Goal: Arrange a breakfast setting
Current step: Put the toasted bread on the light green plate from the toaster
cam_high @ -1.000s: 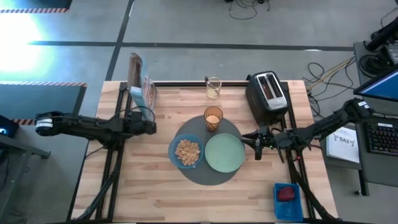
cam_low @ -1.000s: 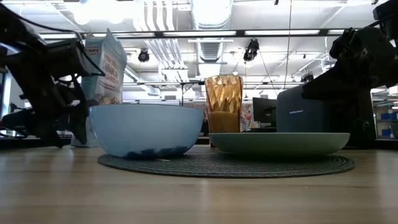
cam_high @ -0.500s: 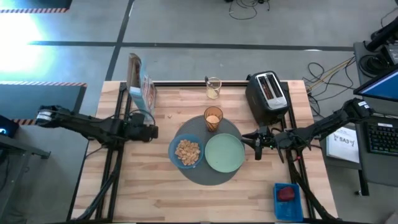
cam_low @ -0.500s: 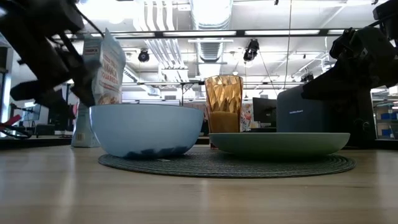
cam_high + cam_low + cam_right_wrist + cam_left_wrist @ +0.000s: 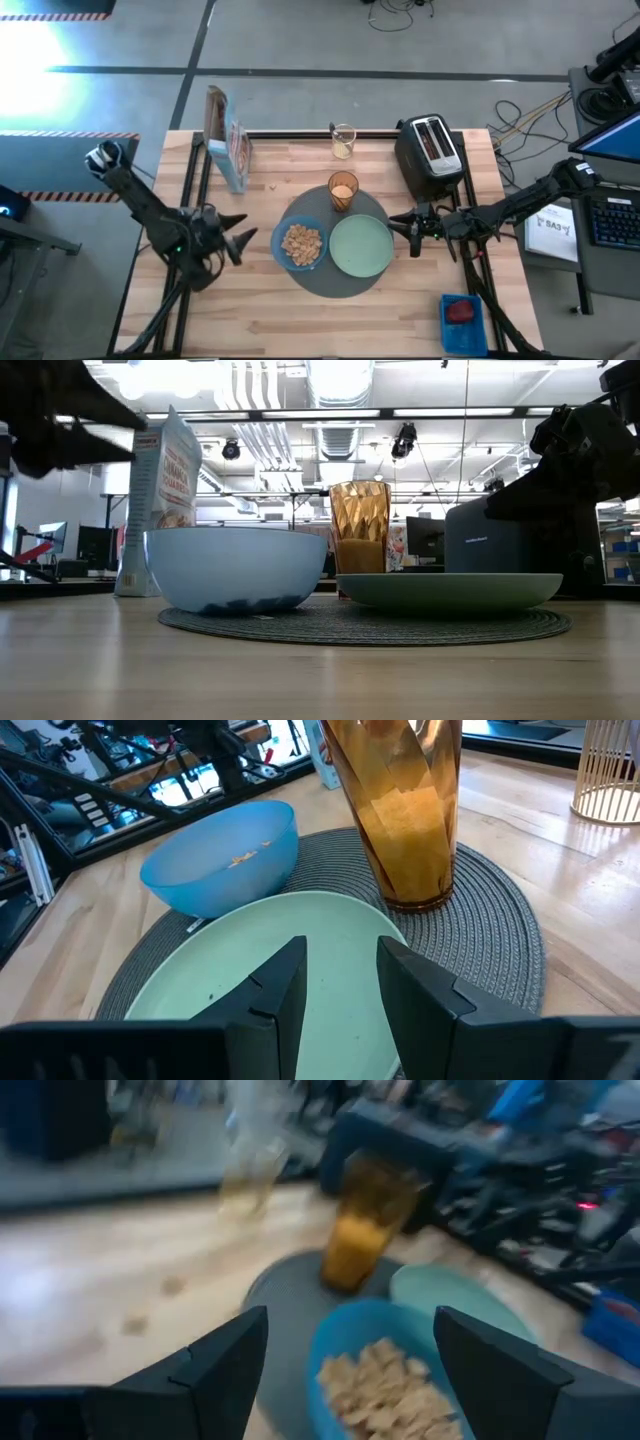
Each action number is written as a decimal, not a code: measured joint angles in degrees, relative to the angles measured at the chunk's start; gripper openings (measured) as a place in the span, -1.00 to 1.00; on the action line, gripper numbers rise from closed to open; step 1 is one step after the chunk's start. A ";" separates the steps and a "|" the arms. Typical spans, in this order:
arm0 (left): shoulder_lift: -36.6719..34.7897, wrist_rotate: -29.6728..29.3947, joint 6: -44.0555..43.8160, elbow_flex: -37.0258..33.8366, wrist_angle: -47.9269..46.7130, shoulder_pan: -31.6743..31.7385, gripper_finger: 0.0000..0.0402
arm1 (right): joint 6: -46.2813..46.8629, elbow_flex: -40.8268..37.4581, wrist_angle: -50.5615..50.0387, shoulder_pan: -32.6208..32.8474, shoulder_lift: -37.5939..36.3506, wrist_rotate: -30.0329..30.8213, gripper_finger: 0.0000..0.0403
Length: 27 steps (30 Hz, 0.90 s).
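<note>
The round dark-grey mat [image 5: 330, 285] lies mid-table. On it stand the small blue bowl [image 5: 300, 243] with cereal, the pale green plate [image 5: 360, 246] and the glass of orange drink [image 5: 342, 190]. The spoon is out of view. My left gripper [image 5: 236, 245] is open and empty, raised left of the bowl and pointing at it; the bowl [image 5: 385, 1380] shows between its fingers. My right gripper [image 5: 412, 232] is open and empty, just right of the plate [image 5: 290, 960], pointing across it.
A blue cereal box [image 5: 228, 150] stands upright at the far left. A black toaster [image 5: 430, 150] stands at the far right, and a small clear cup [image 5: 343, 140] at the far edge. A blue tray [image 5: 462, 322] with a red thing lies at the near right corner.
My left gripper has gone away from the cereal box toward the table's near edge and up, and has turned toward the bowl. In the low view it has risen out of the space in front of the box. My right arm has kept still.
</note>
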 joint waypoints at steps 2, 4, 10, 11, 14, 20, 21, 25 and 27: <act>1.65 -2.94 4.78 0.54 2.07 -2.21 0.34 | 0.00 0.00 -0.02 0.00 0.00 0.00 -0.43; 3.31 -4.16 8.76 1.59 3.26 -3.61 0.34 | 0.01 0.00 0.00 -0.01 0.01 0.00 -0.43; 9.39 -5.06 15.82 6.29 3.45 -3.91 0.34 | 0.00 0.00 0.00 -0.02 0.02 0.00 -0.43; 10.44 -5.87 16.77 7.17 3.43 -3.87 0.34 | 0.00 0.00 0.00 0.00 0.00 0.00 -0.43; 13.19 -9.88 18.00 9.65 2.70 -3.79 0.34 | 0.00 0.00 0.00 0.00 0.00 0.02 -0.43; 15.69 -14.23 18.25 13.33 0.08 -2.76 0.34 | 0.00 -0.02 0.00 -0.02 0.00 -0.02 -0.43; 15.81 -14.19 18.24 13.80 0.10 -2.53 0.34 | 0.00 0.00 0.00 0.00 0.00 -0.04 -0.43; 15.81 -13.84 17.01 14.32 -0.18 -1.82 0.34 | 0.00 0.00 0.00 -0.02 0.00 -0.04 -0.43; 15.25 -13.83 16.65 13.86 -0.18 -1.58 0.34 | 0.00 -0.01 -0.02 -0.01 0.01 -0.05 -0.43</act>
